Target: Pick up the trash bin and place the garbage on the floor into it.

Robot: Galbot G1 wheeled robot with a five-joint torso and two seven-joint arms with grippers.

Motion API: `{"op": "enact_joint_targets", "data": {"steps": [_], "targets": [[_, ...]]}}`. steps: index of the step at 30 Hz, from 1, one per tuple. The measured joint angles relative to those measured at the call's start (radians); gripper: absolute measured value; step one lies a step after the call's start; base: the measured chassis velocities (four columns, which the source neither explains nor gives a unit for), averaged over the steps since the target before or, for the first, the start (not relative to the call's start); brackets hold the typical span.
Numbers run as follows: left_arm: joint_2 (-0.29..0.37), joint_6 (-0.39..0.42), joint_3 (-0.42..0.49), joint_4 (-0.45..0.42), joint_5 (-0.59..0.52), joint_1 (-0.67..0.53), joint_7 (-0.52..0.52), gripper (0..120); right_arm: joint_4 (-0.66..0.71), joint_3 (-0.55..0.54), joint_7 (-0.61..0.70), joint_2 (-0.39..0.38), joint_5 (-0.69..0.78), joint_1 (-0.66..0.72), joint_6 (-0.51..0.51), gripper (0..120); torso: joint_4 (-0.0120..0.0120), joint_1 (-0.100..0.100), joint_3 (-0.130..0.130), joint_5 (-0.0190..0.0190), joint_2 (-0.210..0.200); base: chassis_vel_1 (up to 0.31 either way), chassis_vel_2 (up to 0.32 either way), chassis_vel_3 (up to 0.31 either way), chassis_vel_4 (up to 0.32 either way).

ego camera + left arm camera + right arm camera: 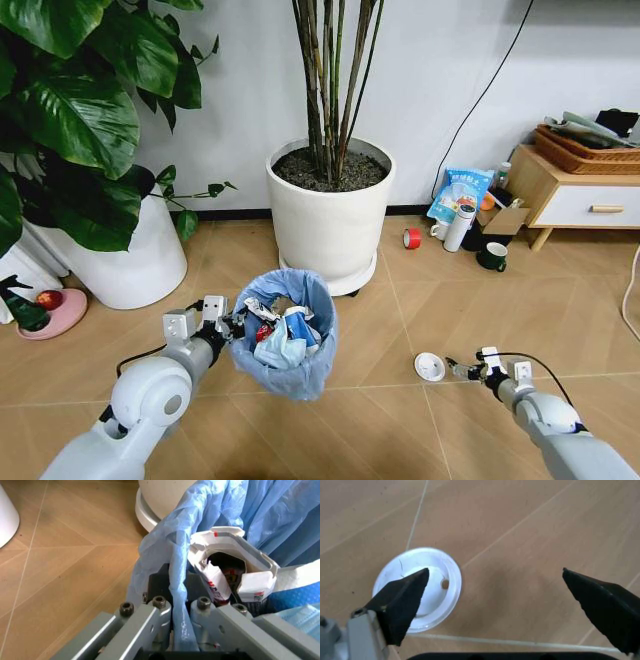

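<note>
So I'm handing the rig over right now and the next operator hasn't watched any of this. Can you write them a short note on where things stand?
Left pincer: shut on the rim of the bin, pinching the blue liner.
Right pincer: open, low over the floor, beside the white lid; one finger overlaps the lid in the wrist view, nothing gripped.
Done: the bin is gripped and already holds a mask, paper and a torn carton.
Left: grasp the lid and drop it into the bin.
</note>
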Motion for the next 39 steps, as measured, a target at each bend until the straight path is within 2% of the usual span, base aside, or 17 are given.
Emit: {"op": "enact_joint_targets", "data": {"steps": [3,15,21,24,30,33,36,39], "targets": [[0.000,-0.001,0.002,0.002,0.000,0.000,0.000,0,-0.032,-0.006,0.000,0.018,-0.004,0.018,0.007,94,0.0000,0.000,0.000,0.0001,0.000,0.000,0.000,0.000,0.000],[-0.003,-0.003,0.009,0.013,0.003,-0.005,0.001,0,-0.112,-0.029,0.005,0.066,-0.014,0.072,0.022,69,-0.0001,0.000,0.000,0.0001,0.000,0.000,0.000,0.000,0.000],[-0.007,-0.003,0.010,0.015,0.006,-0.005,0.003,0,-0.122,-0.033,0.005,0.086,-0.017,0.079,0.027,64,-0.0001,0.000,0.000,0.0002,0.000,0.000,0.000,0.000,0.000],[-0.011,-0.003,0.010,0.015,0.006,-0.004,0.003,0,-0.138,-0.035,0.005,0.098,-0.022,0.087,0.034,53,-0.0001,0.000,0.000,0.0000,0.000,0.000,0.000,0.000,0.000],[-0.007,-0.003,0.010,0.014,0.006,-0.002,0.003,0,-0.150,-0.035,0.005,0.109,-0.023,0.091,0.035,46,-0.0001,0.000,0.000,0.0000,0.000,0.000,0.000,0.000,0.000],[-0.004,-0.004,0.009,0.013,0.006,-0.003,0.003,0,-0.159,-0.035,0.005,0.117,-0.024,0.095,0.036,33,-0.0001,0.000,0.000,0.0004,0.000,0.000,0.000,0.000,0.000],[-0.003,-0.004,0.009,0.012,0.005,-0.003,0.003,0,-0.162,-0.033,0.005,0.119,-0.025,0.096,0.037,26,0.0000,0.000,0.000,-0.0005,0.000,0.000,0.000,0.000,0.000],[-0.002,-0.004,0.008,0.010,0.004,-0.003,0.003,0,-0.166,-0.032,0.005,0.121,-0.025,0.095,0.038,22,-0.0001,0.000,0.000,0.0003,0.000,0.000,0.000,0.000,0.000]]}}
